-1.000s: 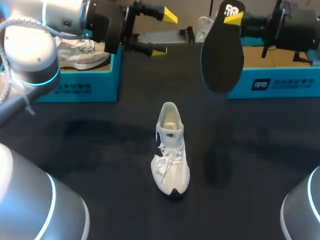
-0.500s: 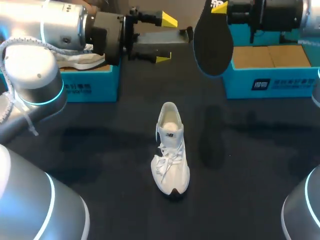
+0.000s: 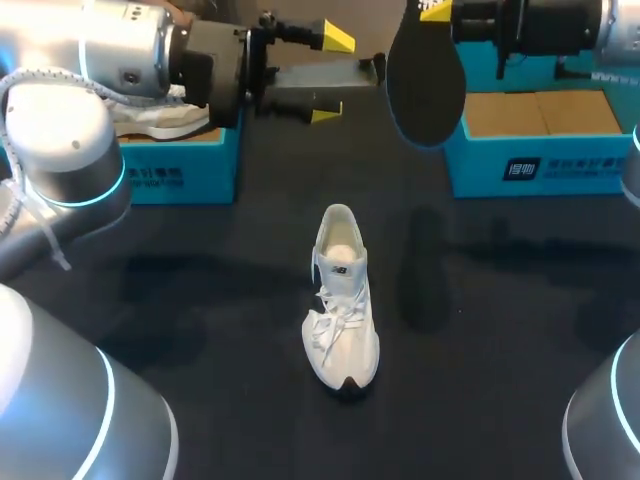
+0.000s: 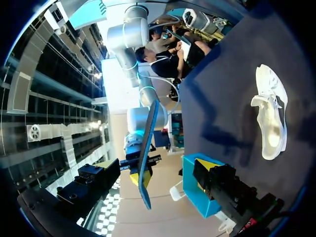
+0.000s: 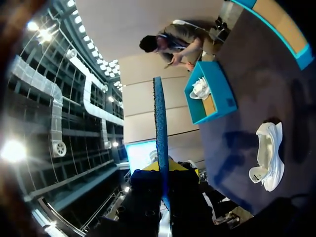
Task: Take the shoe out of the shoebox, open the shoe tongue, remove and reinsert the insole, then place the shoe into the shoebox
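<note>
Hanging above the tabletop point(image 3: 200, 330) in the head view, the dark insole point(image 3: 427, 75) is clamped at its narrower end by the right jaws. It is well apart from the white shoe point(image 3: 340, 300), which stands upright in the middle with its toe toward the camera. The left jaws are spread and empty near the left shoebox point(image 3: 180, 170). In the left wrist view the insole point(image 4: 146, 153) shows edge-on as a thin blade, and the shoe point(image 4: 271, 118) lies beyond the two parted yellow tips. In the right wrist view the insole point(image 5: 159, 133) runs straight out from between the clenched fingers, with the shoe point(image 5: 269, 155) far ahead. The insole looks light, thin and bendable, so it would likely go in wide end first. The shoe looks soft and easily tipped, so bracing it at the heel collar seems wise.
</note>
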{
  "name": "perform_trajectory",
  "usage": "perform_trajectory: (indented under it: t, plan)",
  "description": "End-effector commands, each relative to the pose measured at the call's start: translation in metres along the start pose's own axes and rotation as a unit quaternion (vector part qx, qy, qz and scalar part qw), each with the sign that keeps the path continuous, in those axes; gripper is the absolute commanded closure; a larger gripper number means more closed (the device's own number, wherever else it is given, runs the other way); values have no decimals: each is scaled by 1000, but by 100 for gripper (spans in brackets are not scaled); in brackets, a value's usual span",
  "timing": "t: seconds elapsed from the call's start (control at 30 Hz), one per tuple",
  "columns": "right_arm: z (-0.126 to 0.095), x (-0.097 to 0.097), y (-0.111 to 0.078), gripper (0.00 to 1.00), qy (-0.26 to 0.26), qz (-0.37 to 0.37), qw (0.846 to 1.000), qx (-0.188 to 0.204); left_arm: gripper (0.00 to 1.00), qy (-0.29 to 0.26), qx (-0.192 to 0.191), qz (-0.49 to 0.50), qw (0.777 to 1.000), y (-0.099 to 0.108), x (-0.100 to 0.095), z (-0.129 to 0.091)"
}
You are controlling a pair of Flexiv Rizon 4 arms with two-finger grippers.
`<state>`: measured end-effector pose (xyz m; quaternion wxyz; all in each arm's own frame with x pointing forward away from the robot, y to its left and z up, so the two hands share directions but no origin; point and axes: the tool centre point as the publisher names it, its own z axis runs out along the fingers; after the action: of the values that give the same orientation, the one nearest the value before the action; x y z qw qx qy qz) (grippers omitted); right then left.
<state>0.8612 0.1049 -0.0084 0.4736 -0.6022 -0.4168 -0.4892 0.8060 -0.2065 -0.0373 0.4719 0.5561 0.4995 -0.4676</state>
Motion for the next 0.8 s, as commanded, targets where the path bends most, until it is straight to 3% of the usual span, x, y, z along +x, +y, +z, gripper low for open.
perform_trajectory:
  t: [0.03,0.7,0.8]
  plan:
    - [12,-7,-4,100,17,2,1000,-12,0,-31,-4,2,1000,1,7,9]
    - [61,-26,-27,100,24,47,998,22,0,-60,-6,38,997,2,10,37]
    - [61,-28,-28,100,25,49,998,19,11,-60,-4,41,997,0,10,38]
